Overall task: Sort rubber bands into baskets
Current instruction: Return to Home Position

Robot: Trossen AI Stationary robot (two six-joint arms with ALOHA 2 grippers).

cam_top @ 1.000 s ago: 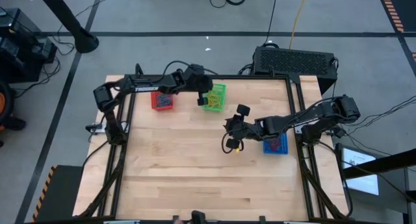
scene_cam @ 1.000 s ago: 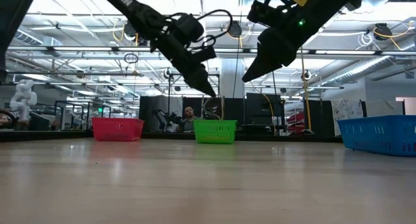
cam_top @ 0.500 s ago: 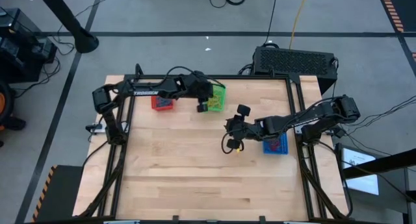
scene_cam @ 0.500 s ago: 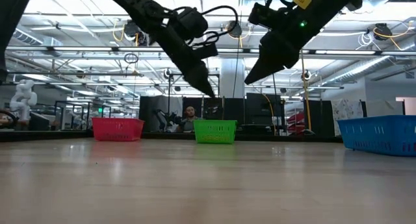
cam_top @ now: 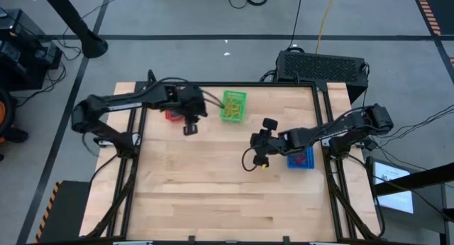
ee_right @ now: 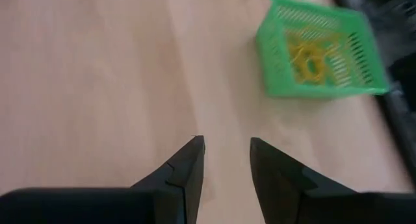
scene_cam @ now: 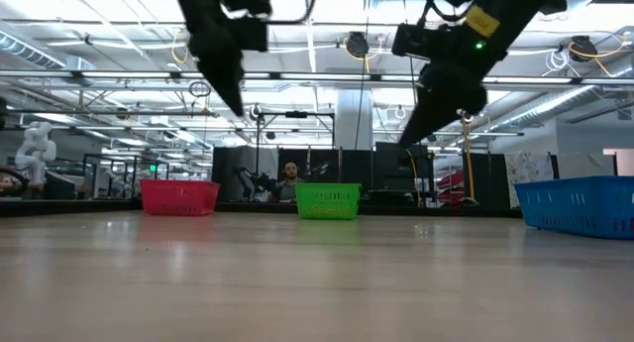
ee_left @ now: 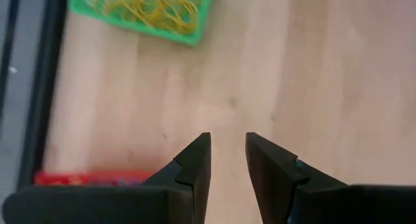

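Observation:
The green basket [cam_top: 233, 106] stands near the table's far edge and holds yellow rubber bands [ee_left: 153, 6]; it also shows in the right wrist view [ee_right: 318, 49]. The red basket [cam_top: 172, 115] is left of it, partly under my left arm. The blue basket [cam_top: 301, 158] stands at the right with some bands inside. My left gripper [cam_top: 190, 126] hangs open and empty high over the table just near of the red basket [ee_left: 91, 178]. My right gripper [cam_top: 258, 157] hangs open and empty left of the blue basket, above bare wood.
A big black box [cam_top: 320, 66] stands behind the table's far right corner. Bare wood [cam_top: 213, 188] fills the middle and near half of the table. In the low view the three baskets stand in a row: red [scene_cam: 179, 196], green [scene_cam: 328, 200], blue [scene_cam: 580, 203].
My left gripper has left the spot over the green basket and gone toward the table's left and near side and upward, ending beside the red basket. My right gripper has shifted slightly toward the right. The baskets have stayed in place.

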